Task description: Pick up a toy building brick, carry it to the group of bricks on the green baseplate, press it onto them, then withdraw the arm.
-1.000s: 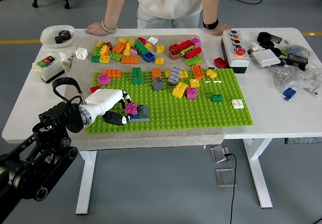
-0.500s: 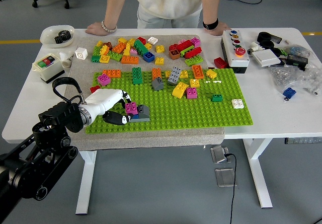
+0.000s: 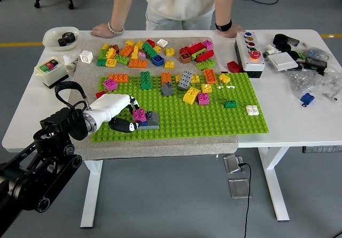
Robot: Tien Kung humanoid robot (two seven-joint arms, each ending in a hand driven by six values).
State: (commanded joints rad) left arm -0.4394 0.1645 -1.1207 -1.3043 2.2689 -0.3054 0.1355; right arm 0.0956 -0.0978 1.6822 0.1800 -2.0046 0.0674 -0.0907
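The green baseplate [image 3: 214, 117] lies on a grey mat in the middle of the table. At its near left corner a magenta brick [image 3: 140, 114] sits on top of a grey brick [image 3: 152, 120] and a blue one. My left hand [image 3: 132, 116], white with black fingers, reaches in from the left. Its fingers curl around the magenta brick's left side, with the thumb low in front. More bricks stand grouped at the plate's far side [image 3: 187, 85]. My right arm is out of view.
Loose bricks [image 3: 144, 51] cover the mat beyond the plate. A person stands at the far side with one hand [image 3: 101, 30] and the other hand [image 3: 230, 30] resting on the table edge. A button box [image 3: 251, 53] stands right, a switch box [image 3: 49, 69] and a bowl [image 3: 60, 36] left.
My left forearm has shifted very slightly to the left. The hand and the magenta brick stay in the same place.
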